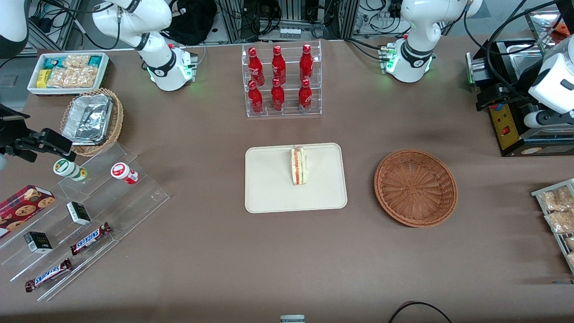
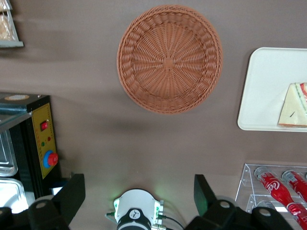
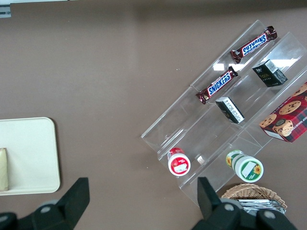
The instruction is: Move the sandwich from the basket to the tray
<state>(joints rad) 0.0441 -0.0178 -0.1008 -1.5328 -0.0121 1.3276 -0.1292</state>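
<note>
The sandwich (image 1: 298, 166) lies on the cream tray (image 1: 269, 188), toward the tray's edge nearest the bottle rack. It also shows in the left wrist view (image 2: 293, 106) on the tray (image 2: 264, 86). The reddish-brown wicker basket (image 1: 415, 187) sits beside the tray, toward the working arm's end, and is empty (image 2: 169, 58). My left gripper (image 1: 489, 98) hangs high above the table, toward the working arm's end, well clear of the basket. It is open (image 2: 138, 184), its fingers (image 2: 73, 191) spread wide with nothing between them.
A clear rack of red cola bottles (image 1: 281, 80) stands farther from the camera than the tray. A black control box with a red button (image 1: 506, 130) stands below the gripper. Snack packets (image 1: 558, 211) lie at the working arm's end. Stepped acrylic shelves (image 1: 80, 215) hold snacks at the parked arm's end.
</note>
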